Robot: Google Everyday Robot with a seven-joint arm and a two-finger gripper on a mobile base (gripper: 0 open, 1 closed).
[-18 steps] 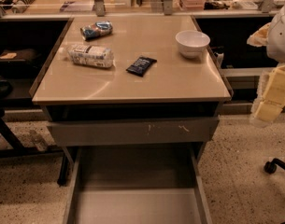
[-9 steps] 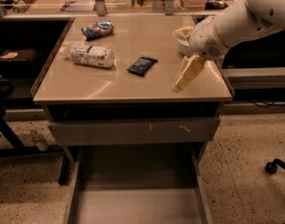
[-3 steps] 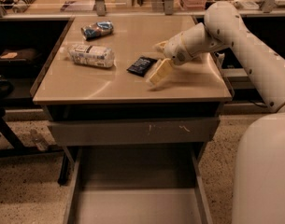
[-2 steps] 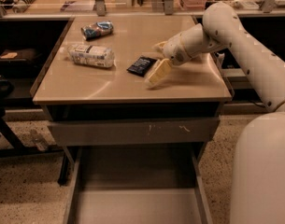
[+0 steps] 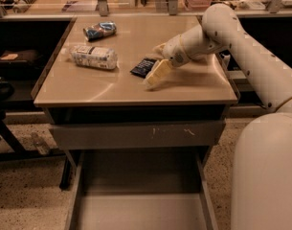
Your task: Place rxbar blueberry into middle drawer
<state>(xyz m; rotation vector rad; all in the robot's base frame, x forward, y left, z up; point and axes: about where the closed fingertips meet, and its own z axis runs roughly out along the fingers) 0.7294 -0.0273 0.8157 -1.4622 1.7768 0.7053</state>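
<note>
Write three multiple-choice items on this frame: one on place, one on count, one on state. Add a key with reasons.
1. Where is the rxbar blueberry?
A) on the floor
B) on the tabletop, beside the gripper
C) hanging off the table edge

2. How many wrapped snacks lie on the tabletop?
A) one
B) two
C) three

3. The middle drawer is:
A) pulled open
B) shut
C) taken out

Key:
1 B, the black bar lies flat on the tabletop next to the gripper.
2 A, the bar; the blue-and-silver can and the whitish bottle are not snacks.
3 A, its grey floor shows below the scuffed drawer front.
</note>
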